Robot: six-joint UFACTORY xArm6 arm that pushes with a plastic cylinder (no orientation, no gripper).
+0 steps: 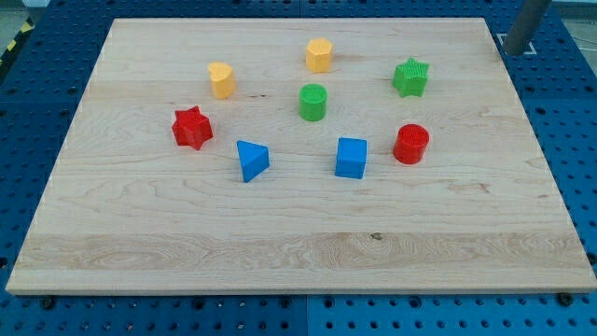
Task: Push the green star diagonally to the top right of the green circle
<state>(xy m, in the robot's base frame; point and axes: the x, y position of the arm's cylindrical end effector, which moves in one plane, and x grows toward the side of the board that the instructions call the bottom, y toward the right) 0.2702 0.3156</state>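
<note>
The green star [410,77] lies on the wooden board [298,243] at the upper right. The green circle [312,102], a short cylinder, lies to the star's left and a little lower, about a hundred pixels away. The star is thus up and to the right of the circle, more to the side than above. A grey rod comes down at the view's top right, and what looks like my tip [516,47] sits just beyond the board's top right corner. It is well to the right of the green star and touches no block.
A yellow hexagon [319,55] lies above the green circle and a yellow heart [221,80] to its left. A red star [192,128], a blue triangle [251,160], a blue cube [351,158] and a red circle [410,144] form a lower row. The red circle is directly below the green star.
</note>
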